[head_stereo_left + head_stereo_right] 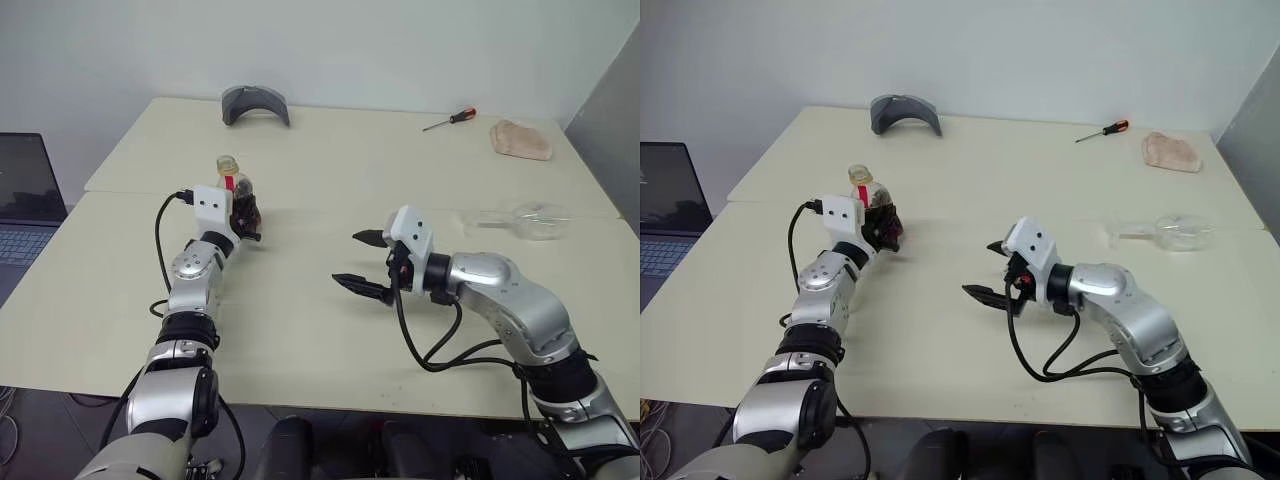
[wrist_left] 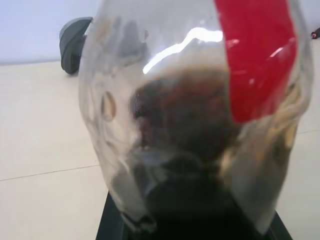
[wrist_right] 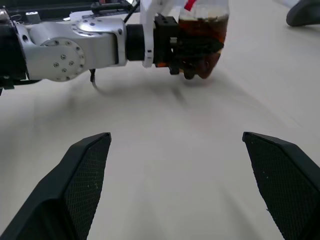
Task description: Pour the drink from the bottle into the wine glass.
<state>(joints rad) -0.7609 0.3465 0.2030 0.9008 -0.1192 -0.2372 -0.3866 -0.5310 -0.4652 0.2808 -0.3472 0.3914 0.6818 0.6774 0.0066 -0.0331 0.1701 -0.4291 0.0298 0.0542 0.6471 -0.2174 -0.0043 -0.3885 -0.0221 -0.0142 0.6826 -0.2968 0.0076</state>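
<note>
On the desk [image 1: 330,330], my left end effector [image 1: 243,217] is clamped on the upright bottle [image 1: 234,185] of dark drink [image 3: 202,37]. My right end effector [image 1: 365,263] gapes wide and empty, the bottle ahead of it. The wine glass [image 1: 525,220] lies on its side beyond my right end effector, well apart from it.

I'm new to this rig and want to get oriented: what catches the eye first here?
The left pincer, at the table's left, is shut on the bottle, upright, with dark drink in its base. The right pincer hangs open and empty mid-table, pointing toward the bottle. The wine glass lies on its side far to the right.
</note>
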